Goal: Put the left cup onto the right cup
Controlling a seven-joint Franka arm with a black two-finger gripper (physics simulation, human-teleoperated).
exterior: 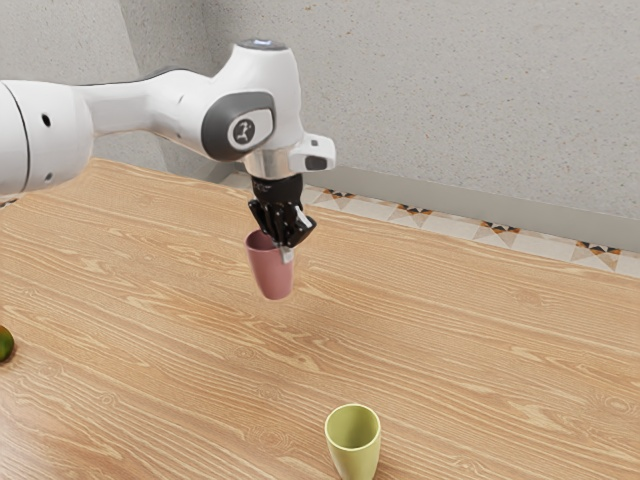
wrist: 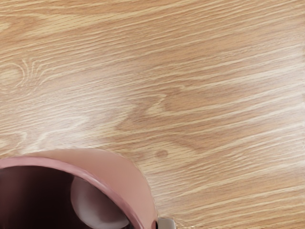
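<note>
- Exterior view shows my claw [exterior: 285, 248] pinched on the rim of the pink cup [exterior: 270, 268], one finger on the inside of the wall and one on the outside, so I am holding it by its lip.
- The pink cup hangs from me mouth up and close to upright, and its base looks clear of the table [exterior: 480, 330].
- The green cup [exterior: 352, 440] is what I have to reach. It stands upright with its mouth open, on the table, well apart from the pink cup.
- From my claw it lies toward the exterior view's right and nearer that camera, and lower than the cup I carry.
- That offset is what the coming move turns on, as I judge it: I must carry sideways until the pink base sits right over the green mouth, then come straight down.
- Both cups have their long axis vertical, so no turn of the wrist seems needed, only keeping the pink cup level.
- Wrist view shows the pink cup's rim [wrist: 119, 176] just under my hand, with bare table [wrist: 190, 86] beyond it.
- Nothing stands between the two cups.
- A small green round thing [exterior: 3, 343] lies at the exterior view's left edge, far from my path.
- The risk I see is clipping the green rim and tipping it.
</note>
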